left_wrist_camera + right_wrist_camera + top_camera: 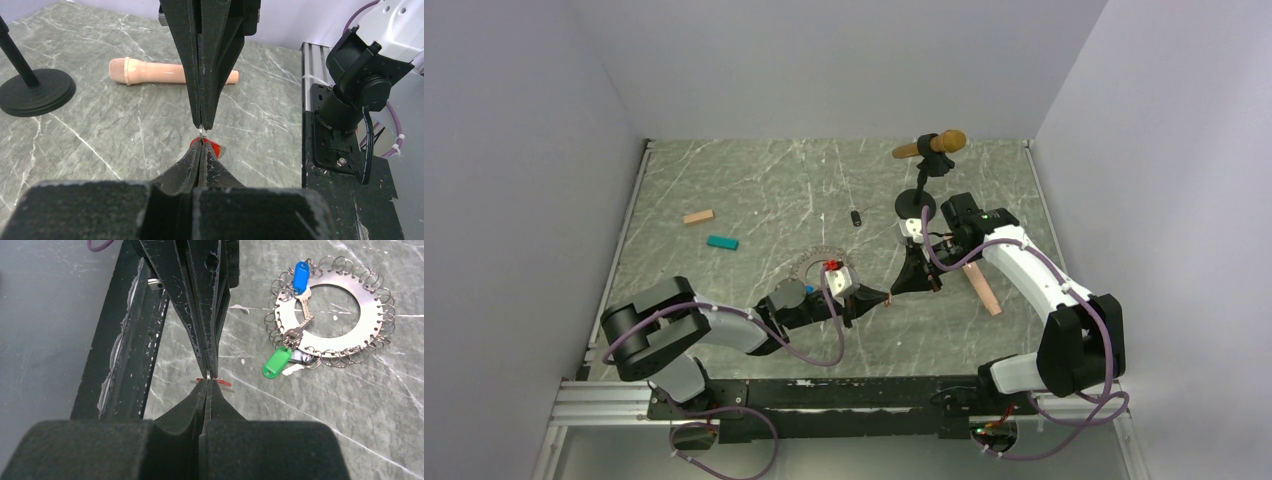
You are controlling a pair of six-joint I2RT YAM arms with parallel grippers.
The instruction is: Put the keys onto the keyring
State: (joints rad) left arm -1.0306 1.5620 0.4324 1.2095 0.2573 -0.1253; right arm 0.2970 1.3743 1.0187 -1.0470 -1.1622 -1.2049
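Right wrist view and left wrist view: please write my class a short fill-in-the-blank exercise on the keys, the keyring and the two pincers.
1. The key pinched between the left pincer and the right pincer has a ____ tag.
2. Both pincers are ____, not open.
3. Across the keyring lie a blue-tagged key and one with a ____ tag.
Missing words: red; shut; green.

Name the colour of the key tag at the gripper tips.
Red; the tag shows best in the left wrist view.
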